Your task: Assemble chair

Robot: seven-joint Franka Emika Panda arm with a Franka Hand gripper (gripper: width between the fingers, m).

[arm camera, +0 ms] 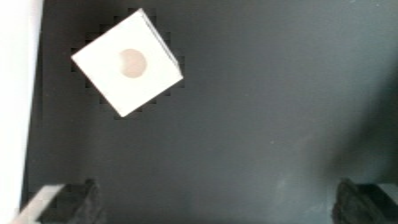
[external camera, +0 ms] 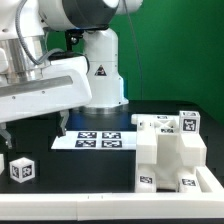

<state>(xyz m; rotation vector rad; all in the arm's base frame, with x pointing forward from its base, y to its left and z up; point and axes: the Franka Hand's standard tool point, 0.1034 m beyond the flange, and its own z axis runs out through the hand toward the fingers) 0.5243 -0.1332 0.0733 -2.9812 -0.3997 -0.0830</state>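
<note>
Matt white plastic chair (external camera: 172, 152)

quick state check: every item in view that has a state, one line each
gripper: open, holding nothing, above the dark table
chair assembly: stepped white block, upright on the table at the exterior view's right
loose white cube: lying alone on the table at the exterior view's left, ungrasped
flat white square piece: lying flat on the table, clear of the fingers
marker board: flat on the table, nothing on it

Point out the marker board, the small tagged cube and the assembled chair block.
Marker board (external camera: 100, 140), exterior view, in the middle between its tags.
Cube (external camera: 21, 169), exterior view, on its tagged front face.
Chair block (external camera: 168, 150), exterior view, on its white front wall.
</note>
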